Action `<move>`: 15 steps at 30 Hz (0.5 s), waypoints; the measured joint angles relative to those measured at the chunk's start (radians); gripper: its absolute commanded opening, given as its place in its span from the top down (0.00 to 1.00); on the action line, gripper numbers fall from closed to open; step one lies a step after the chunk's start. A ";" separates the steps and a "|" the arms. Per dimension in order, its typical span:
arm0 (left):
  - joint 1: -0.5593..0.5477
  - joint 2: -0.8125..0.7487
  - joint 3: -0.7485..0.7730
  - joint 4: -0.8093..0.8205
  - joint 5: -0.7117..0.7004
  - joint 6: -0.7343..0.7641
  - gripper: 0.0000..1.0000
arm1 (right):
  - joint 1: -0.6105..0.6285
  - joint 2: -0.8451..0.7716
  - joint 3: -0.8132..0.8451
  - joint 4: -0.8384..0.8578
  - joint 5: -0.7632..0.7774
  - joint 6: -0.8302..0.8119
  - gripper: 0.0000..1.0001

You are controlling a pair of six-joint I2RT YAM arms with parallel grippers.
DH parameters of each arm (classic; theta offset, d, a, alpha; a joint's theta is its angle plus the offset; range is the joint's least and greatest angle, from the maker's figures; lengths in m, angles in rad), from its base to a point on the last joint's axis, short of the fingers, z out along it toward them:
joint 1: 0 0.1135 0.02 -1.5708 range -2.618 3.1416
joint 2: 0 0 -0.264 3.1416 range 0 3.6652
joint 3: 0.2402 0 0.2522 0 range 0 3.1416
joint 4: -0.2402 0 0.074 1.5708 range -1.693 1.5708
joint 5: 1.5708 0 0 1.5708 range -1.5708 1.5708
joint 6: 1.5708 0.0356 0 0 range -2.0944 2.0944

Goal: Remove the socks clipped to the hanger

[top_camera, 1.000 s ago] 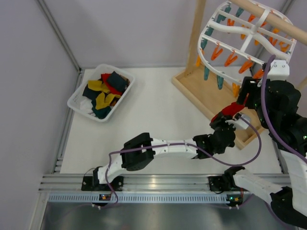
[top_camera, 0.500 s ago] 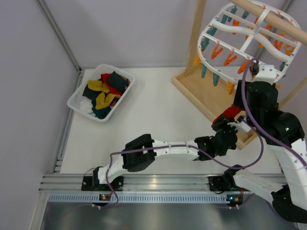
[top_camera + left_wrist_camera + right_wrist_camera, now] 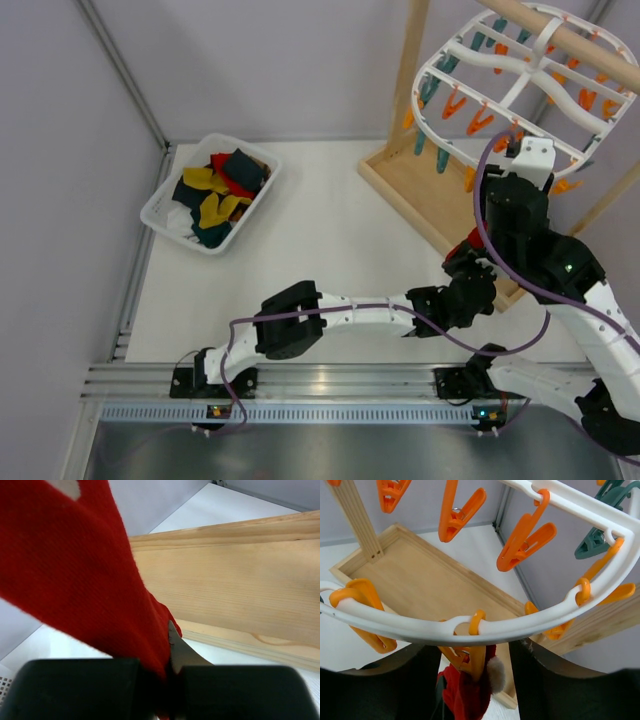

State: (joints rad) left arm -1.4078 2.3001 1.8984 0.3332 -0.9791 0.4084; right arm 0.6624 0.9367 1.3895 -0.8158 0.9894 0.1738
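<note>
In the top view, the white plastic oval hanger (image 3: 532, 62) hangs far right from the pale wooden stand (image 3: 425, 195), its orange and teal clips dangling under the rim. Far left on the white table (image 3: 320, 230), a white plastic basket (image 3: 176, 173) holds a heap of mustard, navy and red socks (image 3: 215, 190). The left arm reaches across to the right, and the left gripper (image 3: 468, 275) sits by the near edge of the stand's base with a red fabric sock (image 3: 463, 243) showing just beyond it. The right gripper (image 3: 515, 150) is raised to the hanger's near rim.

The left wrist view shows the left gripper (image 3: 167, 680) clamped tight on the red fabric sock (image 3: 75, 565), which fills the upper left. The stand's wooden base (image 3: 235, 585) lies beyond it.

The right wrist view shows the hanger's rim (image 3: 560, 615) arching across. An orange plastic clip (image 3: 470, 662) hangs from it, and the red fabric sock (image 3: 465, 695), bearing a small white mark, hangs at that clip. The right gripper (image 3: 472, 652) is half open, its dark fingers (image 3: 385, 680) on either side of the clip and gripping nothing. A teal plastic clip (image 3: 594, 540) hangs at the far right.
</note>
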 measured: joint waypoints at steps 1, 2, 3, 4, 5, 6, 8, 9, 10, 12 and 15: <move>0.000 0.000 0.000 -0.003 0.002 -0.002 1.00 | 0.005 -0.001 -0.009 0.015 0.011 -0.007 0.51; 0.000 0.000 0.000 -0.005 0.003 -0.003 1.00 | 0.008 -0.001 -0.014 0.026 0.020 -0.011 0.52; 0.000 0.000 0.000 -0.006 0.005 -0.006 1.00 | 0.011 -0.001 -0.017 0.034 0.029 -0.016 0.52; 0.000 0.000 0.000 -0.008 0.006 -0.007 1.00 | 0.013 -0.001 -0.019 0.045 0.037 -0.021 0.53; 0.000 0.000 0.000 -0.010 0.006 -0.009 1.00 | 0.014 -0.002 -0.021 0.053 0.042 -0.023 0.55; 0.000 0.000 0.000 -0.012 0.007 -0.011 1.00 | 0.016 -0.003 -0.021 0.058 0.048 -0.027 0.57; 0.000 0.000 0.000 -0.013 0.011 -0.014 1.00 | 0.018 -0.005 -0.021 0.070 0.058 -0.036 0.65; 0.000 0.000 0.000 -0.013 0.013 -0.014 1.00 | 0.019 -0.007 -0.021 0.072 0.061 -0.042 0.70; 0.000 0.000 0.000 -0.013 0.013 -0.016 1.00 | 0.020 -0.008 -0.021 0.073 0.064 -0.044 0.74; 0.000 0.000 0.002 -0.016 0.013 -0.020 1.00 | 0.023 -0.011 -0.021 0.077 0.069 -0.051 0.81; 0.000 0.000 0.002 -0.025 0.017 -0.026 1.00 | 0.024 -0.016 -0.022 0.080 0.077 -0.059 0.86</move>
State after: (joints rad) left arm -1.4078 2.3001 1.9003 0.3080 -0.9619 0.3828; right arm 0.6868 0.9207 1.3678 -0.7357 1.0664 0.1150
